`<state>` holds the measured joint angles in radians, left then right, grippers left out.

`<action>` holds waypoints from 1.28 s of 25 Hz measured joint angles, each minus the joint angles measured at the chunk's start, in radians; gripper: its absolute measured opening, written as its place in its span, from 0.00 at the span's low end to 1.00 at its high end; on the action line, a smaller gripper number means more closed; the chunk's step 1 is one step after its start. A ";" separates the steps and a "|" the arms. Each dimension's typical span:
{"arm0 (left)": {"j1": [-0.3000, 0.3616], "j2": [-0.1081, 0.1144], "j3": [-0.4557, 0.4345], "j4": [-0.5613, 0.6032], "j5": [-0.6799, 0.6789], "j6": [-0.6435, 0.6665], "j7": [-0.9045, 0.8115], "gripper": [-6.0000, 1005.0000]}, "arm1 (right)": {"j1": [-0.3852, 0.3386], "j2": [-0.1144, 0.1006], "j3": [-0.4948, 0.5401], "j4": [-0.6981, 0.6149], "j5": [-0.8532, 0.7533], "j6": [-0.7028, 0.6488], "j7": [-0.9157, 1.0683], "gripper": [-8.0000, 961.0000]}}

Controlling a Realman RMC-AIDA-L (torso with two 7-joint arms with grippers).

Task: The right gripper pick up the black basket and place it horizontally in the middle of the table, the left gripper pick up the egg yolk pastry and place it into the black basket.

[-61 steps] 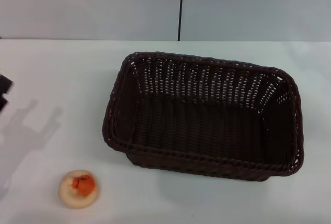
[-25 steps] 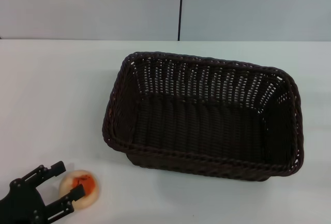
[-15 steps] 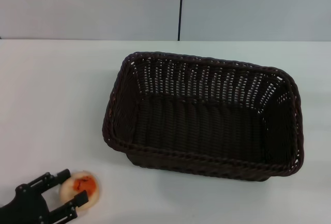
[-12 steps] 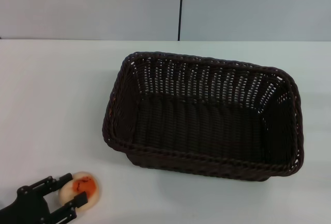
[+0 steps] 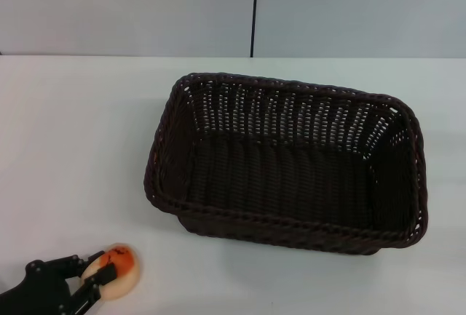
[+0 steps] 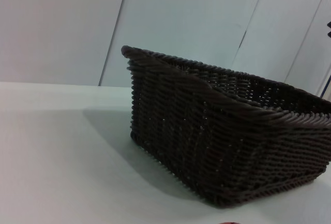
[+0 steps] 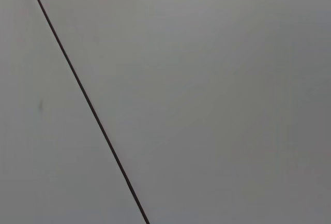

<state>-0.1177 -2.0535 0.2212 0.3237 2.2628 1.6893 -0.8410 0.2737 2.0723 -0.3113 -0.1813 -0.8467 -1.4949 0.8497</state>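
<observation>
The black basket (image 5: 291,86) stands empty in the middle of the white table (image 5: 73,126), long side across my view. It also fills the left wrist view (image 6: 227,141), seen from the side. The egg yolk pastry (image 5: 116,271) is at the near left corner of the table, tilted, its orange-red patch turned upward. My left gripper (image 5: 98,268) reaches in from the bottom left edge and its fingers are closed on the pastry's left side. The right gripper is out of view; its wrist view shows only a grey wall.
A grey wall with a dark vertical seam (image 5: 254,9) runs behind the table. White tabletop lies between the pastry and the basket's near left corner (image 5: 156,198).
My left gripper came in from the left, set its open fingers around the pastry and closed them on it. The pastry has tipped, patch upward. The basket has not moved.
</observation>
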 joint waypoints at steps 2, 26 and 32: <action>-0.003 -0.001 0.000 -0.001 0.000 0.000 0.000 0.22 | 0.001 0.000 0.000 0.000 0.000 0.004 0.000 0.43; -0.280 -0.014 -0.206 -0.229 -0.170 0.049 0.079 0.10 | -0.008 0.001 -0.005 0.030 -0.006 0.015 -0.001 0.43; -0.294 -0.015 -0.178 -0.270 -0.172 0.021 0.080 0.27 | -0.008 0.002 -0.006 0.030 -0.006 0.018 -0.001 0.43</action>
<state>-0.4114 -2.0689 0.0431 0.0539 2.0906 1.7104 -0.7610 0.2662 2.0739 -0.3174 -0.1514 -0.8529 -1.4772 0.8482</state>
